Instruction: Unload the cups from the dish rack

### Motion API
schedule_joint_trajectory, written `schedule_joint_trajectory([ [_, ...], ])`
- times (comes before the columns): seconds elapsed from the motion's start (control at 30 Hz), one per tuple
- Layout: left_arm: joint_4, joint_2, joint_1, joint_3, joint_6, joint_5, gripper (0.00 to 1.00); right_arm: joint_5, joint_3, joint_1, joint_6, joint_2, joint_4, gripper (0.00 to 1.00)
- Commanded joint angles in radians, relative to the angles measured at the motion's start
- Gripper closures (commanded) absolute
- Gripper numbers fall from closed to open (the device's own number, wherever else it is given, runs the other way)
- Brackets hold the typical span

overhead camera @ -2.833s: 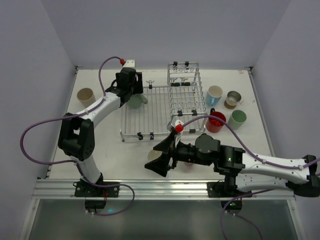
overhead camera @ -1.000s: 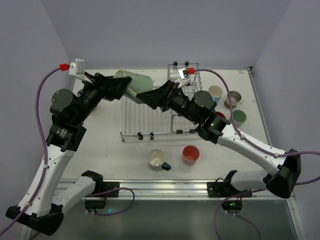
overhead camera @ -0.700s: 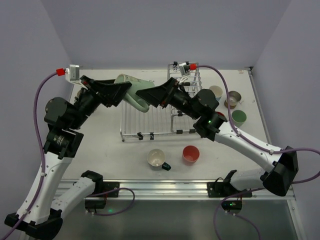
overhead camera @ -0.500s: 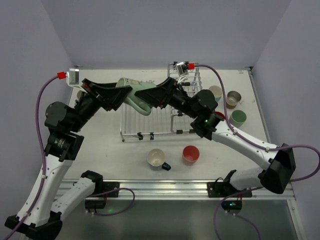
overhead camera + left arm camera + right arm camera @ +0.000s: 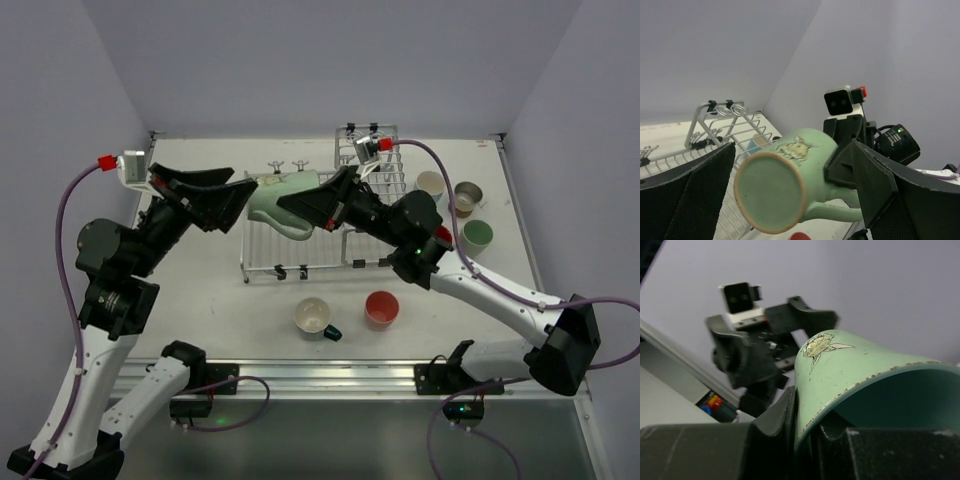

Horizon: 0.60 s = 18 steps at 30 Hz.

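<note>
I am holding the green mug [image 5: 274, 198] up over the dish rack [image 5: 300, 250], my right gripper [image 5: 807, 431] pinching its rim, I think to carry it off, while my left gripper [image 5: 245, 200] is keeping its fingers spread wide on both sides of the mug's bottom.

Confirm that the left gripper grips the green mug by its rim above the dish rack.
Wrong arm: the right gripper grips the green mug by its rim above the dish rack, as the right wrist view shows. The left gripper is open.
</note>
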Motion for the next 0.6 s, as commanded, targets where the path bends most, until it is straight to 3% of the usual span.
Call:
schedule_joint_trajectory([
  [0.0,-0.086,-0.060,0.005,0.090,0.151,-0.072,0.01,0.056,0.018,-0.011,-0.125,-0.126,-0.131,1.00],
  [0.17,-0.236,-0.118,0.005,0.122,0.278,-0.136,0.00,0.153,0.068,-0.011,-0.313,-0.281,-0.499,1.00],
  [0.3,-0.298,-0.159,0.005,0.010,0.343,-0.144,0.00,0.281,0.101,-0.011,-0.479,-0.430,-0.943,1.00],
  [0.57,-0.402,-0.273,0.004,-0.185,0.461,-0.250,0.00,0.651,0.176,-0.011,-0.467,-0.681,-1.673,1.00],
])
